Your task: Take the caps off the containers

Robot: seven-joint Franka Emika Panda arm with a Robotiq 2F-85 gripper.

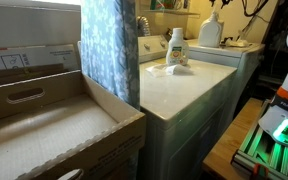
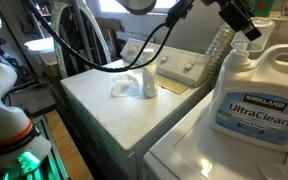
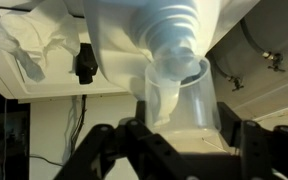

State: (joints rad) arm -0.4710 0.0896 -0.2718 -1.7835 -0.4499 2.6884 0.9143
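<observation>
Gripping now: gripper [image 3: 189, 128] closed in from both sides on the clear cap [image 3: 179, 92] of the jug [image 3: 114, 40]. Looks free of the threaded neck [image 3: 176, 28], tilted just off it, mouth toward the threads. Same story in an exterior view, gripper [image 2: 246, 27] right up at the top of the jug [image 2: 249, 95].

So, midway through the first container by the look of it: unscrewed, off the threads, not yet put down. Next, carry it clear of the neck, steady, no knocking the jug, and set it on the washing machine [image 1: 184, 95].

Then across to the bottle [image 1: 176, 46], standing well apart from the jug, just beside a crumpled cloth [image 1: 164, 70]. Whitish cap [image 1: 176, 32] seemingly on there, though too small to be sure. Calls for a fresh approach from above and a twist. Worth watching too: a light bottle, likely to spin or tip with nothing bracing it.

Counting up: two containers, two caps, one in the grip and one to go. One cloth.
</observation>
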